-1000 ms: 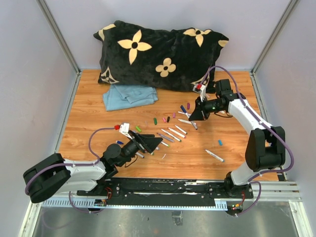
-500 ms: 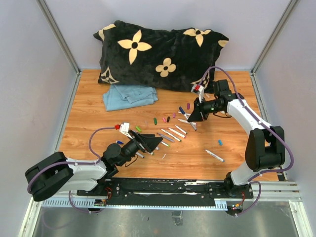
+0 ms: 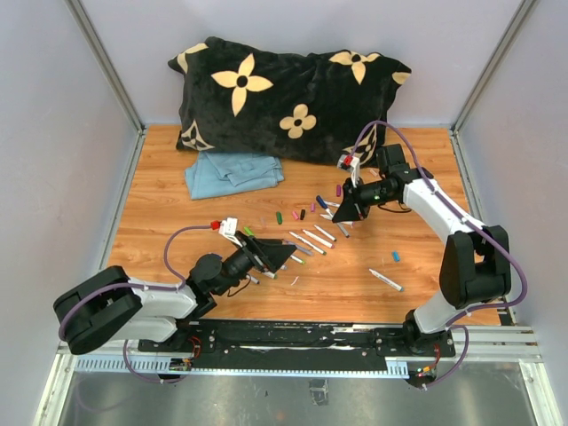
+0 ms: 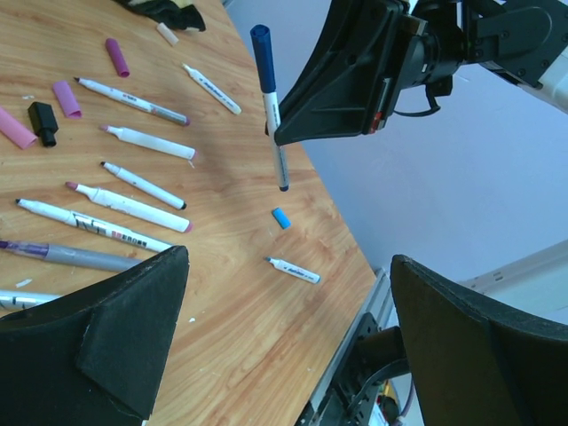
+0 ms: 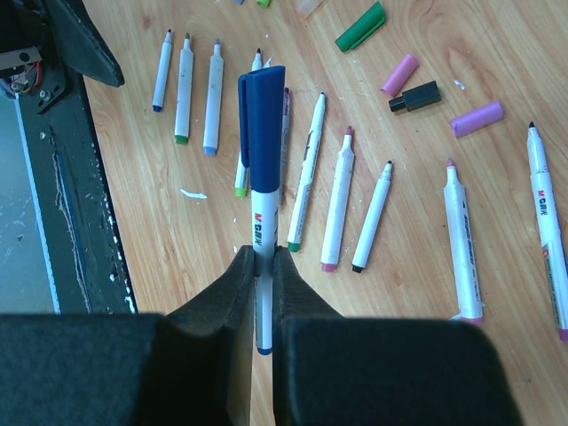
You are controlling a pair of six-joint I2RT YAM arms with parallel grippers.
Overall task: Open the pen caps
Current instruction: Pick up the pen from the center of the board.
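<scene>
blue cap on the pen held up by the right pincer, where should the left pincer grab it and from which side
Take the dark blue plastic cap across its long sides. It sticks out beyond the right pincer, which is shut on the white barrel, so the open left pincer can likely come from the cap's free end, jaws straddling it, then pull along the barrel.

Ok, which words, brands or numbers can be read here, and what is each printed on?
"M&G": on the white barrel of the pen clamped in the right end effector; the print after it is too small to read.
Dark print on the loose pens: too blurred to read.
Top view: no legible text.
</scene>
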